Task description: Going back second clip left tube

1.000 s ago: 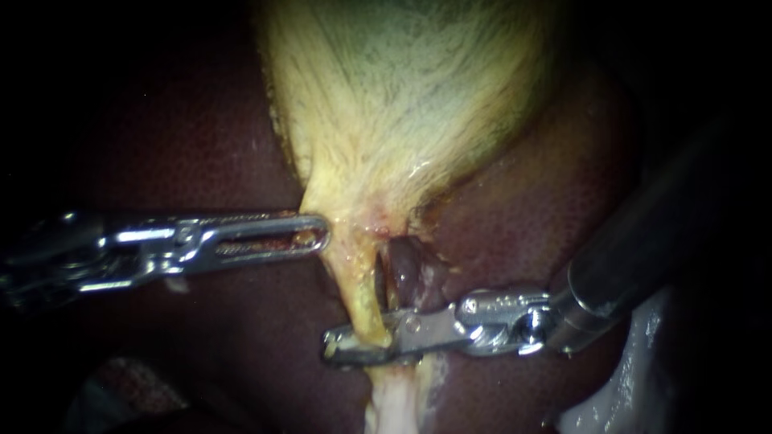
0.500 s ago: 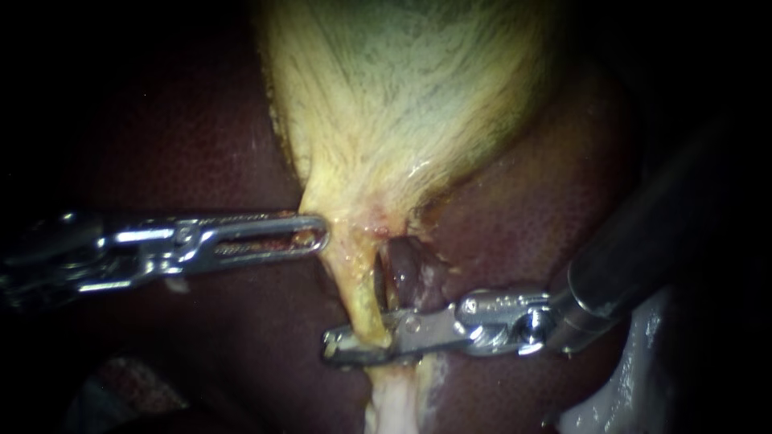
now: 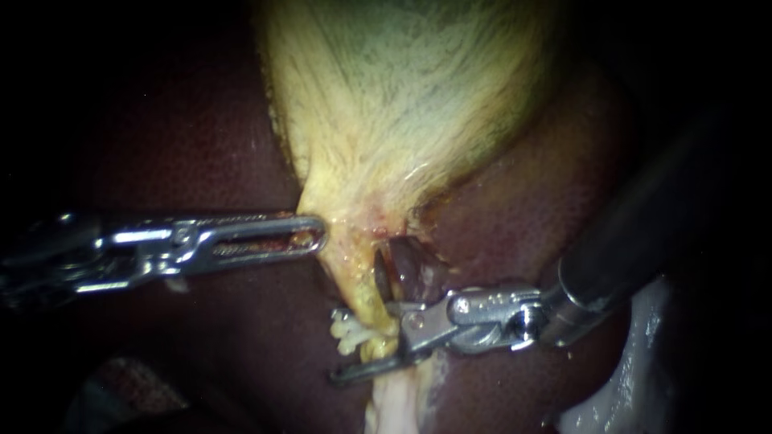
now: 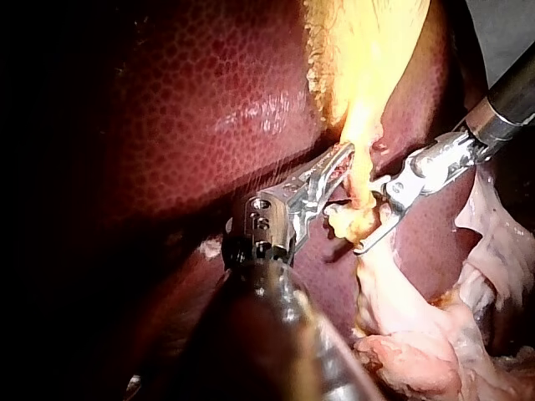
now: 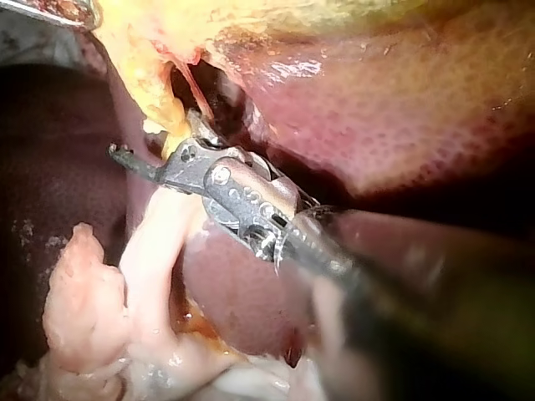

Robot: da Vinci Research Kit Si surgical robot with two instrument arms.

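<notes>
I judge this the withdrawal step. The right instrument [image 3: 354, 350] has its jaws spread wide astride the left tube [image 3: 363, 291], low on it, with a pale lump [image 3: 350, 329] between them (clip or tissue, I cannot tell). Next it must back straight off without snagging. The left instrument [image 3: 318, 235] pinches the gallbladder [image 3: 402, 104] at its neck.

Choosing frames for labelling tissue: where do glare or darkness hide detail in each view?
Endoscope view: light centres on the gallbladder; the borders go black, where the shaft of the right instrument fades; glare on the left instrument. Left wrist view: wet sheen on the liver, its own shaft dark. Right wrist view: the tube brightly lit, own shaft in shadow.
</notes>
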